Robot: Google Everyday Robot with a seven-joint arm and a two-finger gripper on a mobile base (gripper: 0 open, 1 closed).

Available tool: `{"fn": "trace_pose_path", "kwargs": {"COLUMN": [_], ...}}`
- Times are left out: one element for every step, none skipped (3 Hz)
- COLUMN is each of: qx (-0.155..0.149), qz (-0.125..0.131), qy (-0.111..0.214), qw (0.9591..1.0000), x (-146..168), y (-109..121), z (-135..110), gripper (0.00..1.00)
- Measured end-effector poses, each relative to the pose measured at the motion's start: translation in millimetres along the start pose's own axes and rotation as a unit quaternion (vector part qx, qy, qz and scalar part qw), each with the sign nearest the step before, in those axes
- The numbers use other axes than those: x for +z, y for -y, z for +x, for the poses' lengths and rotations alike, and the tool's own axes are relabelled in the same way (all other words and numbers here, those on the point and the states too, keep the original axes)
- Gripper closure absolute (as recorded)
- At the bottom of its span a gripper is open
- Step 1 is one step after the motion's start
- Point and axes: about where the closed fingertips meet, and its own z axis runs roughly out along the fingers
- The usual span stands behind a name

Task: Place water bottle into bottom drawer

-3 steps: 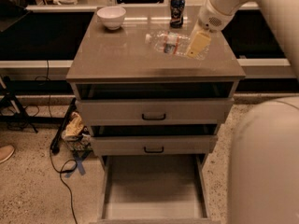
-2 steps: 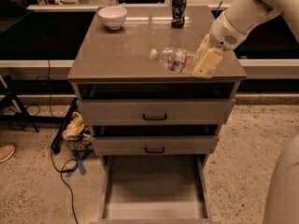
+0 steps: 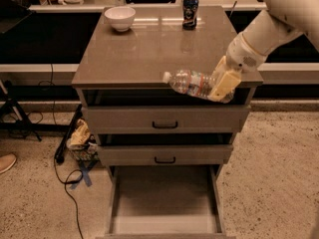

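Note:
The water bottle (image 3: 192, 82), clear crinkled plastic with a white cap and a red-banded label, lies sideways in the air at the cabinet top's front edge, cap pointing left. My gripper (image 3: 219, 87) is shut on the water bottle near its base, with the pale fingers (image 3: 225, 82) across it. The arm reaches in from the upper right. The bottom drawer (image 3: 164, 203) is pulled open below, and its flat floor shows nothing inside.
A white bowl (image 3: 119, 18) and a dark blue drink can (image 3: 190, 12) stand at the back of the cabinet top (image 3: 139, 49). Two shallower drawers with black handles (image 3: 165, 125) are slightly open. Cables and a crumpled bag (image 3: 79, 136) lie on the floor left of the cabinet.
The gripper has carried the water bottle off the cabinet top, forward and down to the front edge. The camera has not moved.

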Motion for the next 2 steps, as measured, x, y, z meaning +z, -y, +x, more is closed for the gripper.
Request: {"fn": "trace_pose_path", "kwargs": {"qx": [0.032,0.092], "qz": [-0.033,-0.085], "qy": [0.007,0.007], "qw": [0.9989,0.9921], "x": [36,113], "y": [-44,-86], "z": [34,73], "gripper": [1.0,1.0]}}
